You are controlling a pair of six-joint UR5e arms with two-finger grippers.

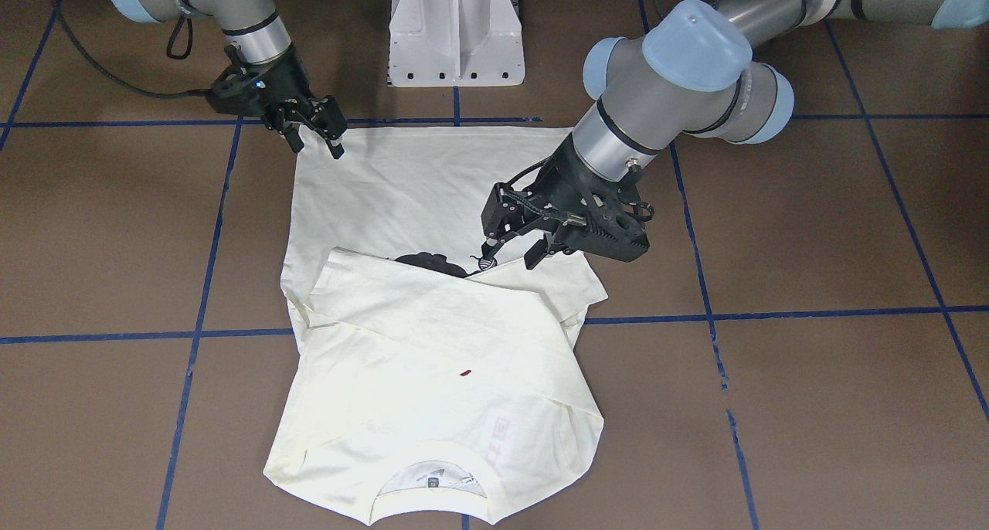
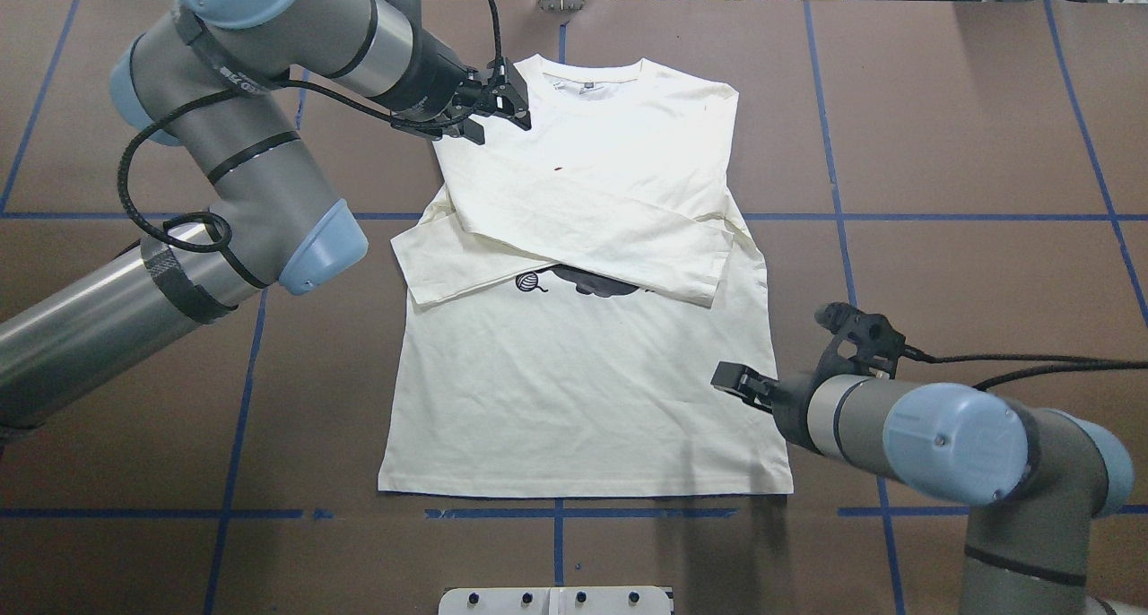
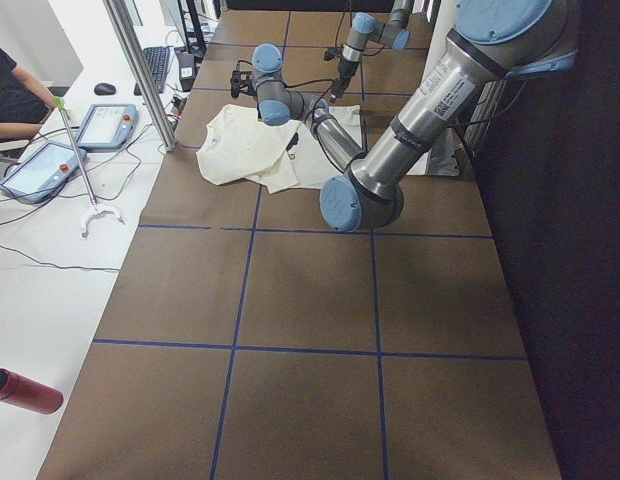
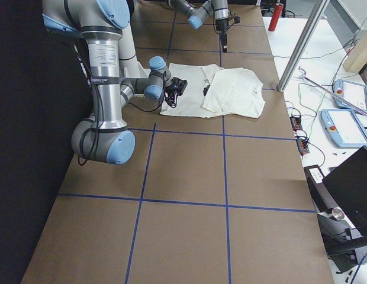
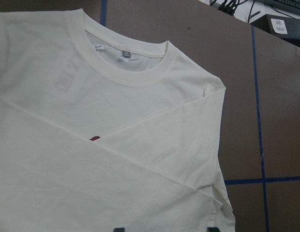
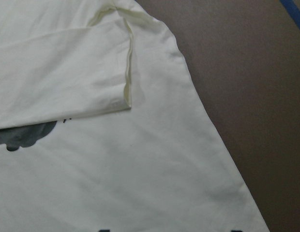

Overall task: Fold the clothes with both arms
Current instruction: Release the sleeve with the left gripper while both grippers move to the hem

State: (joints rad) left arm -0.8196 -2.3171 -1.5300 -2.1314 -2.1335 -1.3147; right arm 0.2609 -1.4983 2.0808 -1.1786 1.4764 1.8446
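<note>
The cream long-sleeve shirt (image 2: 574, 400) lies flat on the brown table, collar away from the robot, both sleeves folded across the chest. The sleeves cover most of the black cat print (image 2: 592, 283). My left gripper (image 2: 499, 126) hovers open over the shirt's shoulder on my left side; its wrist view looks down on the collar (image 5: 126, 67) with two fingertips (image 5: 118, 229) apart at the bottom edge. My right gripper (image 1: 317, 147) hangs open above the shirt's side edge near the hem (image 1: 433, 128), holding nothing. The right wrist view shows a folded sleeve cuff (image 6: 126, 92) and the shirt's edge.
The white pedestal base (image 1: 456, 28) stands at the robot's side of the table. Blue tape lines (image 2: 556, 513) grid the brown surface. Beside the table's far edge are tablets (image 3: 40, 170), a metal post (image 3: 140, 70) and a seated person (image 3: 10, 90).
</note>
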